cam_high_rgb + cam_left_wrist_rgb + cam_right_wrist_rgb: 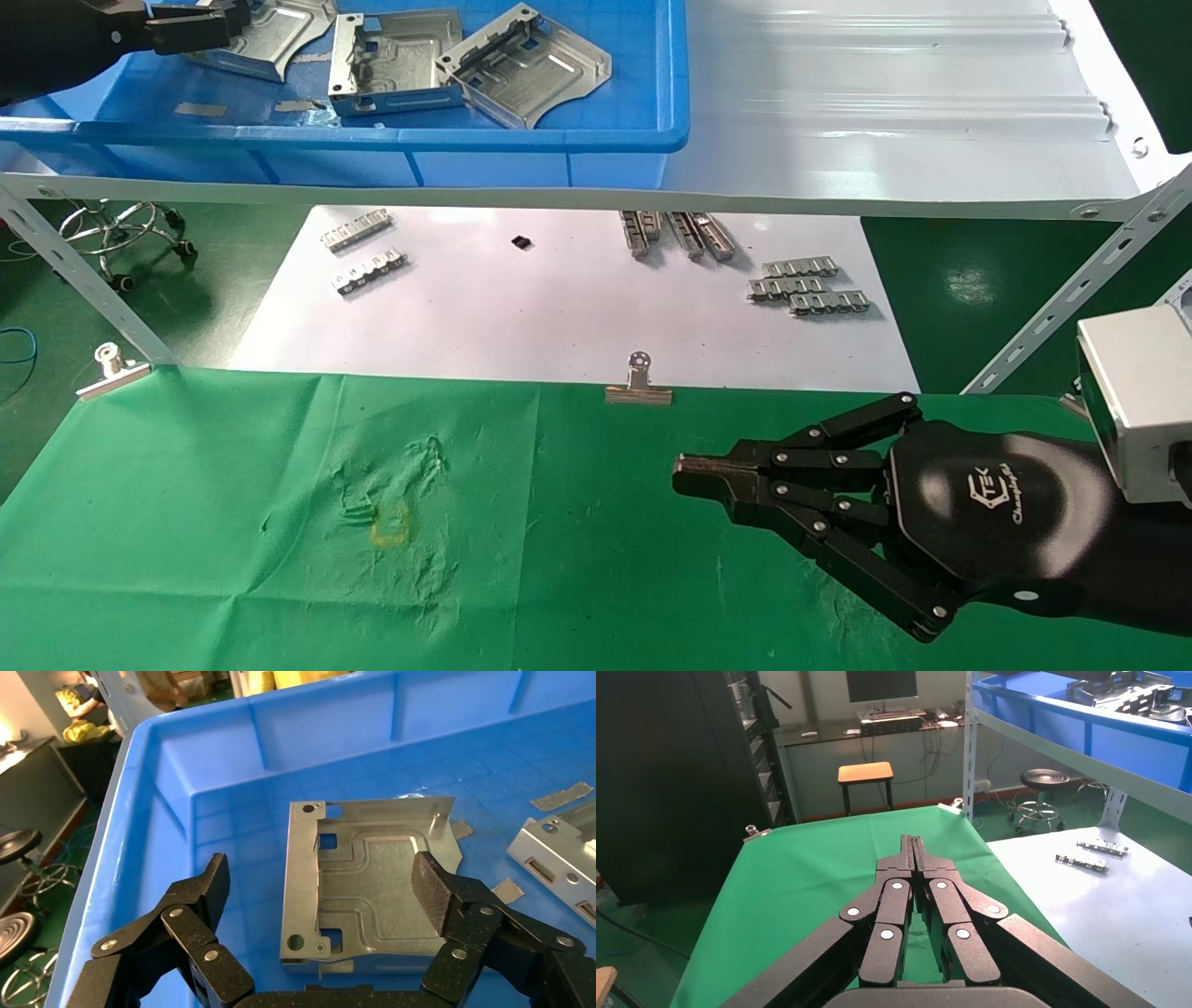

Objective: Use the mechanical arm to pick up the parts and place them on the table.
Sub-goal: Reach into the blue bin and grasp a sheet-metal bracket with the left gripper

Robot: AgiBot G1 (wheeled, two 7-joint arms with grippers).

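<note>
Three silver parts lie in a blue bin at the top left: one under my left gripper, a second beside it and a third to their right. Seen from the left wrist, the left gripper is open just above the first part, one finger on each side and neither touching it. Another part shows at that view's edge. My right gripper hovers shut and empty over the green table. Its fingertips meet in the right wrist view.
The blue bin sits on a raised white shelf on angled metal legs. Below it a white sheet holds ridged strips. Metal clips pin the cloth's far edge. A yellow mark lies left of centre.
</note>
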